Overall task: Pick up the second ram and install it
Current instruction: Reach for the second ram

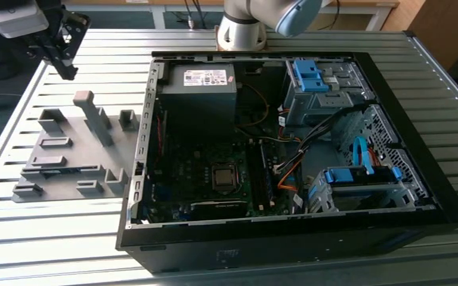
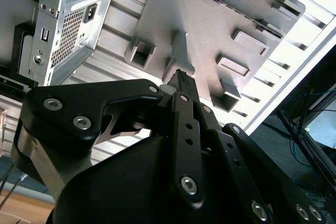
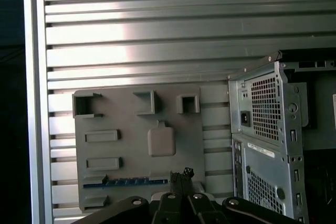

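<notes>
Slatted metal table is carrying an open computer case, with a grey holder plate lying just beside it on the exterior view's left. Gripper is hanging over the table near the plate, its fingers pressing tight together. Second ram, its blue edge showing in the first wrist view, is sitting in a slot of the plate.

Open air between end effector and fixture plate. Tall post and low blocks rise from plate; computer case wall stands just beside it.
</notes>
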Motion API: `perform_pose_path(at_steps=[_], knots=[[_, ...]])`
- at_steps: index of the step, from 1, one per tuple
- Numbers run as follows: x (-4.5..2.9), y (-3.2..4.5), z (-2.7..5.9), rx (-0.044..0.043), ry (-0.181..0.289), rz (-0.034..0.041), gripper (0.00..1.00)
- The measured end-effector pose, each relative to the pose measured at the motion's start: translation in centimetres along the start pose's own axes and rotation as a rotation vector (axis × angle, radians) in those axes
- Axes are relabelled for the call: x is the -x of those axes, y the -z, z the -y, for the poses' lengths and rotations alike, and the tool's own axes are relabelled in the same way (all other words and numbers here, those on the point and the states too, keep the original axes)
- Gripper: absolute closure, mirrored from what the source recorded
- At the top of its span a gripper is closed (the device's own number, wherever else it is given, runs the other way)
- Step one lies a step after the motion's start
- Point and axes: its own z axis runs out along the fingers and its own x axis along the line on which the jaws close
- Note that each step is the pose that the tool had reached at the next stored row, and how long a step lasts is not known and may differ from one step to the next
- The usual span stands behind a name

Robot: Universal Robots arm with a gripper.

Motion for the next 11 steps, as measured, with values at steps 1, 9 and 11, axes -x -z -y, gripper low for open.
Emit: perform_pose_path(at_steps=[1, 9, 11], knots=[[-0.13, 0.00, 0.01, 0.0000, 0.000, 0.0000, 0.89], [-1.70, -0.04, 0.17, 0.0001, 0.000, 0.0000, 0.89], [-2.16, -0.07, 0.36, -0.0001, 0.000, 0.0000, 0.89]])
